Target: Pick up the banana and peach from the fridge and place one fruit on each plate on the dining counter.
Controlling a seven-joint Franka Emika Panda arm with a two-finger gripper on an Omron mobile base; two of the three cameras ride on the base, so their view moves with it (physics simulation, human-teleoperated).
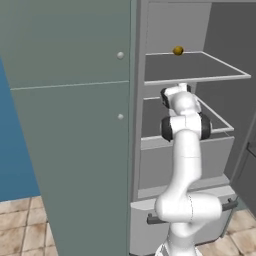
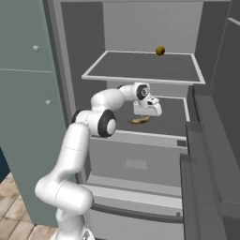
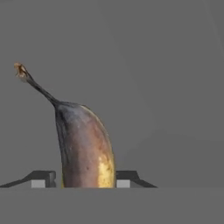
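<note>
Left base view: fridge [image 1: 165, 165] open; small olive-yellow ball [image 1: 178, 50] on upper shelf [image 1: 200, 70]. Right base view: gripper [image 2: 146, 115] low over middle shelf [image 2: 173, 119], banana [image 2: 139, 120] lying beneath it. Hand view: banana [image 3: 85, 148] between fingertips [image 3: 43, 179], jaws open around its sides.

Kitchen: open fridge [image 2: 140, 28], tiled floor [image 1: 20, 235]
</note>
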